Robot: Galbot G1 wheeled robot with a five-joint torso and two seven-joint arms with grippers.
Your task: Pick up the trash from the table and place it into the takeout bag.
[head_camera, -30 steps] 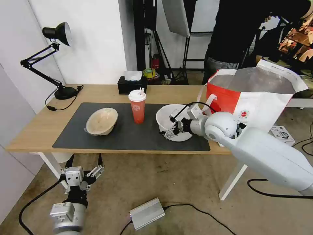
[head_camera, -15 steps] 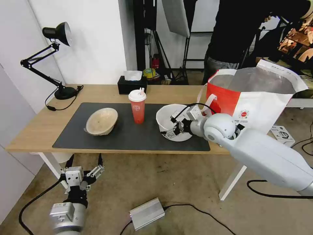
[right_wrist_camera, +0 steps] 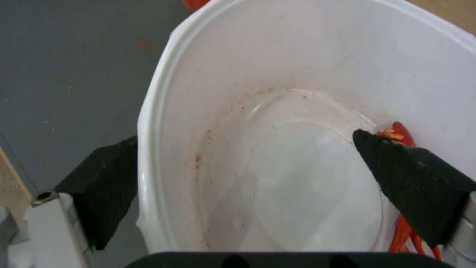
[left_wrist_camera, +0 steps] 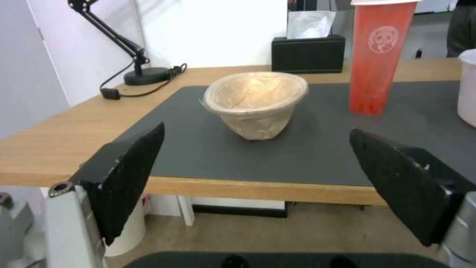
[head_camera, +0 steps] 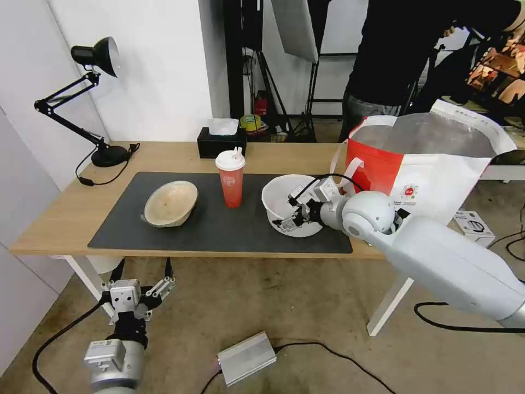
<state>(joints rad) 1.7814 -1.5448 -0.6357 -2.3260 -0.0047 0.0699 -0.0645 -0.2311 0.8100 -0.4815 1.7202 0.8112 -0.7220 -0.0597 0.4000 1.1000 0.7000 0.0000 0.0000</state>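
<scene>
Trash counts three: white bowl point(head_camera: 284, 208) straddled by open right claw point(head_camera: 290, 218), cup point(head_camera: 230, 177), pulp bowl point(head_camera: 170, 203); left claw point(head_camera: 143, 278) open.

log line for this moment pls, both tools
right tool: open, straddling rim of white bowl on mat | left tool: open, parked in front of table edge | takeout bag: open

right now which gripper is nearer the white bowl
Right. The right gripper straddles the white bowl's rim, open. The left gripper hangs open in front of the table edge, far off.
</scene>
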